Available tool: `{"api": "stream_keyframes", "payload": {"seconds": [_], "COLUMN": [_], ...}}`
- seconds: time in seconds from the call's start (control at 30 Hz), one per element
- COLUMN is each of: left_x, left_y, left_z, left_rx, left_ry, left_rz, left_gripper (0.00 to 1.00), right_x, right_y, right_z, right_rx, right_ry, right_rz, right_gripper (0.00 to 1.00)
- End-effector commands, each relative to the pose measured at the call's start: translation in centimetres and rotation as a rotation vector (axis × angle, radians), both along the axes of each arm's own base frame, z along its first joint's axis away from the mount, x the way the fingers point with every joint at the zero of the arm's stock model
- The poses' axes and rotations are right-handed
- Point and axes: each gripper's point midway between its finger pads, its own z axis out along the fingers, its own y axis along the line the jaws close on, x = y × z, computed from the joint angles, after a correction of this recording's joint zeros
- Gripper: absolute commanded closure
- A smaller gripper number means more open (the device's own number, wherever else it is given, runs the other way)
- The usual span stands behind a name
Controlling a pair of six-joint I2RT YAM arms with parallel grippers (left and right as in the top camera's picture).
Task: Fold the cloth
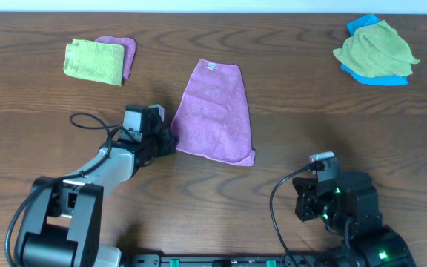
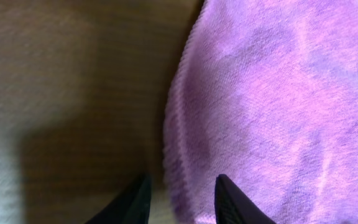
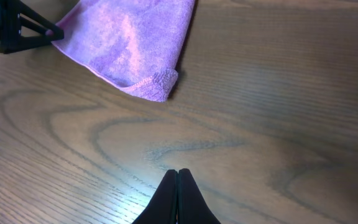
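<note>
Lilac cloth (image 1: 213, 111), one; two hands: left hand (image 1: 169, 141), right hand (image 3: 178, 179).

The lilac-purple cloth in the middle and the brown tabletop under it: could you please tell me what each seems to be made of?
Lilac-purple fuzzy cloth: likely microfibre or another soft pile fabric; the left wrist view shows a fuzzy, matte nap and a stitched edge.
Brown table: wood or wood-look laminate, I cannot tell which; swirling grain with a slight sheen under the light.
</note>
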Motion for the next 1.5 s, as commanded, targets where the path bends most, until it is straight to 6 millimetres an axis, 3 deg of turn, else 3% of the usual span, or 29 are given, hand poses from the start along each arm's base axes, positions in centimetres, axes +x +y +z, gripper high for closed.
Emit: {"api": "stream_keyframes", "payload": {"seconds": [0.0, 0.07, 0.17, 0.23, 0.67, 0.83, 1.13, 1.47], "left_x": [-0.8, -0.6, -0.5, -0.6, -4.0, -5.2, -8.8, -10.9], "left_y": [-0.4, -0.4, -0.4, -0.4, -0.9, -2.8, -7.0, -4.9], "left_z": [-1.2, -1.1, -1.1, -1.1, -2.1, -1.9, -2.6, -3.5], "left_rx": [-0.029, -0.032, -0.031, -0.030, -0.078, -0.118, -0.019, 0.115], "left_ry": [0.051, 0.043, 0.037, 0.042, 0.222, 0.260, 0.304, 0.374], "left_rz": [-0.009, -0.010, -0.009, -0.009, 0.015, -0.026, -0.112, -0.082], "left_gripper": [0.65, 0.66, 0.88, 0.94, 0.94, 0.94, 0.94, 0.94], "right_x": [-0.1, -0.1, -0.1, -0.1, 0.0, 0.1, 0.2, 0.1], "right_y": [0.2, 0.2, 0.2, 0.2, 0.1, 0.1, 0.1, 0.1], "right_z": [0.2, 0.2, 0.2, 0.2, 0.2, 0.3, 0.3, 0.3], "right_rx": [-0.005, -0.005, -0.005, -0.005, -0.007, -0.008, -0.008, -0.009], "right_ry": [-0.007, -0.007, -0.007, -0.007, -0.008, -0.017, -0.018, -0.015], "right_rz": [0.018, 0.018, 0.018, 0.018, 0.015, 0.012, 0.012, 0.012], "right_gripper": [0.99, 0.98, 0.98, 0.98, 0.98, 0.98, 0.99, 0.99]}}
